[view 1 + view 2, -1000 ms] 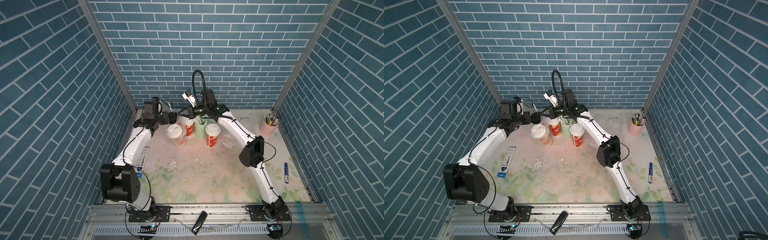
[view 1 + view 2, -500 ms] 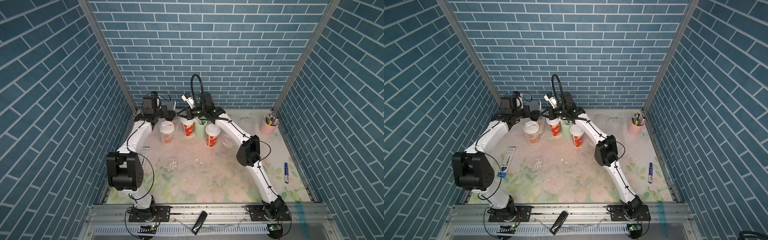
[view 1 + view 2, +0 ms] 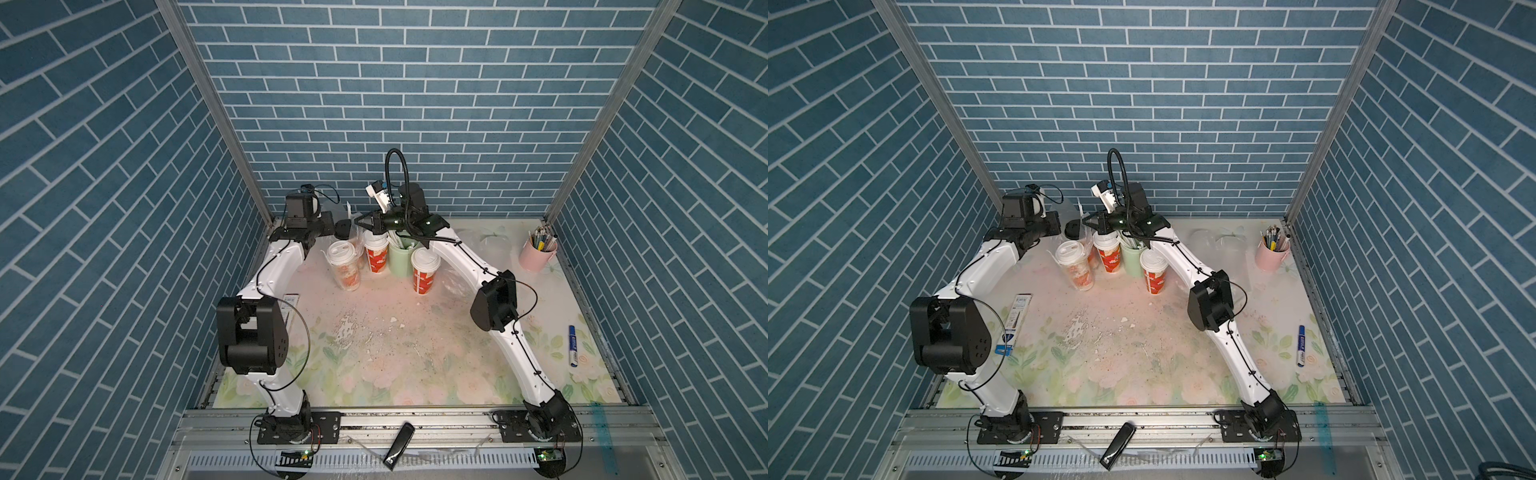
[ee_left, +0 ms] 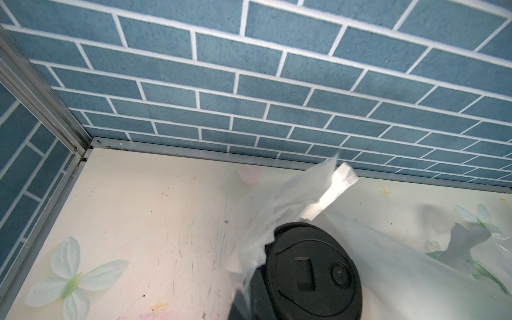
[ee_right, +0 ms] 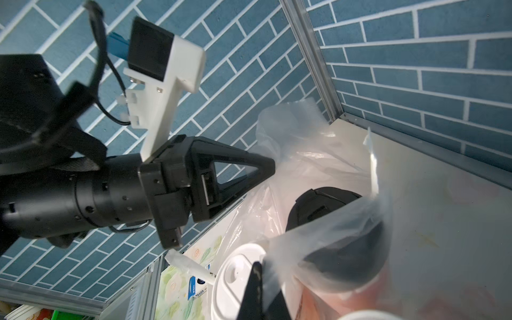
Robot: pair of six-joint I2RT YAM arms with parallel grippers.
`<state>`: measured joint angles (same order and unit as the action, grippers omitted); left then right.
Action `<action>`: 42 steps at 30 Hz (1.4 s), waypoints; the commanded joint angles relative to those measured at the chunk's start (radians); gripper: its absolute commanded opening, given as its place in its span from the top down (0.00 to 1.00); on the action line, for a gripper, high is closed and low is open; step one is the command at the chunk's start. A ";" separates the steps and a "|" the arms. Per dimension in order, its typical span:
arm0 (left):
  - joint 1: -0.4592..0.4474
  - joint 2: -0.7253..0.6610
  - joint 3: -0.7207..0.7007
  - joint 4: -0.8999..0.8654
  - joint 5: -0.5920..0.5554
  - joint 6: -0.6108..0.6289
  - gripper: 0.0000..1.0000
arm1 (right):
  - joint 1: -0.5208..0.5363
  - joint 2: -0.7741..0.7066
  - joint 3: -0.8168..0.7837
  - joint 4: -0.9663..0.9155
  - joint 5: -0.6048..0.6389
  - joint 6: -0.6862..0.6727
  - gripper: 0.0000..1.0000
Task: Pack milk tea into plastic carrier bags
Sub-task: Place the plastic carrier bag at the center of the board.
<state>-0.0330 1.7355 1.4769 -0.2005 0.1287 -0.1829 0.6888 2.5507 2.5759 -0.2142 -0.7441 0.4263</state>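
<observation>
Plastic film is the whole headache here. Both tools are pinched shut on the bag (image 5: 304,155), the left tool (image 5: 273,166) on one edge and the right tool (image 5: 259,282) on the other. They hold its mouth up in the back-left corner of the desk (image 3: 415,332).

The black-lid cup (image 4: 313,274) sits inside. The white-lid cup (image 3: 344,266) leans and looks hazy behind the film, but I can't tell how far in it is.

My worry is an uneven tug. Either that leaning cup tips over, or the thin film slides out of a pinch and the mouth flops shut.

It's cramped back there too. A red cup (image 3: 377,259), the mint straw pot (image 3: 401,259) and a second red cup (image 3: 424,276) stand just beside the bag, under the right arm. A careless swing could knock them.

The spare bag (image 3: 490,241) lies near the pink pen cup (image 3: 538,253). The marker (image 3: 573,345) is well apart.
</observation>
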 commanded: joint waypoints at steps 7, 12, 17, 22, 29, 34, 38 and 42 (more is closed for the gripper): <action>0.016 0.037 0.051 0.036 -0.017 -0.005 1.00 | -0.019 0.029 0.044 0.079 0.051 0.051 1.00; 0.016 0.054 0.048 0.029 0.007 -0.011 1.00 | -0.022 0.033 0.043 0.081 0.051 0.057 0.97; 0.016 0.055 0.045 0.018 0.030 -0.018 0.82 | -0.021 0.030 0.038 0.079 0.043 0.061 0.61; 0.016 0.054 0.045 0.007 0.049 -0.018 0.63 | -0.023 0.026 0.035 0.077 0.039 0.064 0.48; 0.018 0.034 0.054 -0.026 0.051 -0.010 0.18 | -0.021 0.004 0.019 0.070 0.023 0.068 0.31; 0.018 0.006 0.049 -0.040 0.040 -0.004 0.03 | -0.021 -0.028 -0.014 0.065 0.013 0.063 0.18; 0.018 -0.011 0.049 -0.052 0.032 0.003 0.01 | -0.022 -0.050 -0.031 0.052 0.005 0.057 0.12; 0.018 -0.023 0.049 -0.058 0.037 0.003 0.01 | -0.018 -0.074 -0.052 0.043 0.000 0.052 0.10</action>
<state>-0.0235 1.7466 1.5074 -0.2352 0.1726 -0.1913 0.6693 2.5595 2.5351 -0.1703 -0.7219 0.4927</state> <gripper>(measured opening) 0.994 0.901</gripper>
